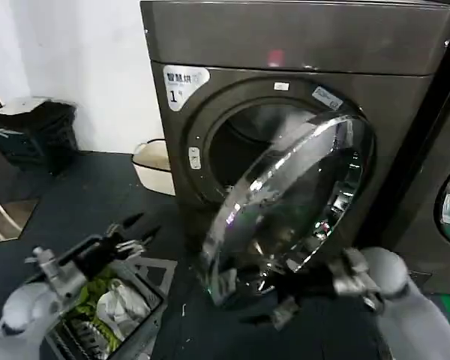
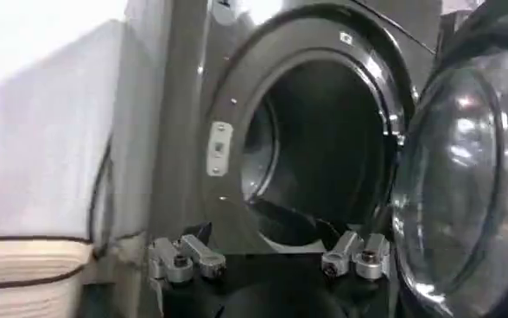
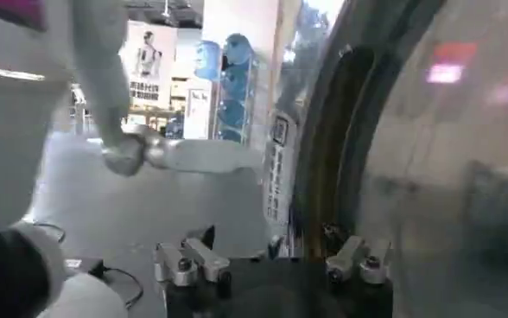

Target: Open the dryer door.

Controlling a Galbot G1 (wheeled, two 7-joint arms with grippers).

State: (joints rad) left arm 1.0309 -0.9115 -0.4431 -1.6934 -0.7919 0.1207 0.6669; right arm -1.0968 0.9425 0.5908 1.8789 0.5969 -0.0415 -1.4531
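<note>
The dryer door (image 1: 285, 206) stood half open off the dryer (image 1: 300, 45), its rim apparently between the right gripper (image 1: 285, 311) fingers, spread and unclamped. The rim could slip out. The left gripper (image 1: 131, 232) idled, fingers spread, empty.

Left gripper (image 1: 131, 232) low at left, fingers spread, holding nothing. Right gripper (image 1: 285, 296) low at right, fingers spread, arm extended forward.

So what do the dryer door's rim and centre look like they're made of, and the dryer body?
Dryer door: the rim looks like polished chrome, with mirror-bright highlights; it could be plated plastic. The centre looks like tinted glass or clear plastic, see-through. Dryer: probably painted metal, with a dull bronze-grey sheen.
</note>
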